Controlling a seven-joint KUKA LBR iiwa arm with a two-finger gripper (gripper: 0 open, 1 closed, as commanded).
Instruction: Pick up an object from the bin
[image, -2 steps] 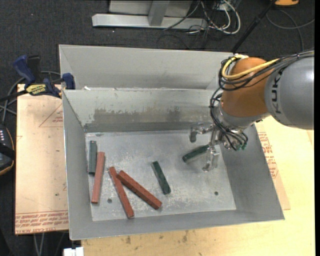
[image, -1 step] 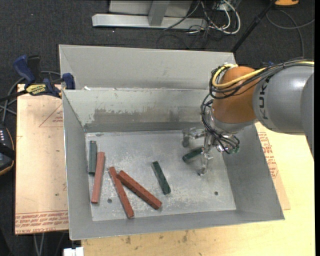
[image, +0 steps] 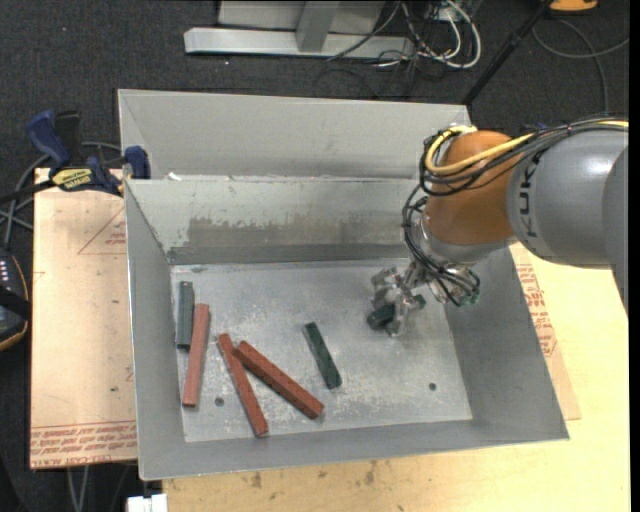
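The gripper (image: 397, 305) sits low in the bin (image: 300, 215), right side, over a small dark piece (image: 380, 319) (open or closed: cannot tell) — seemingly the grasp step, next needing a sure close, then lift.

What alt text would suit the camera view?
The robot's claw hangs low over the right part of a grey metal bin, close to a small dark thing. Three red-brown bars and two dark green bars lie farther left.
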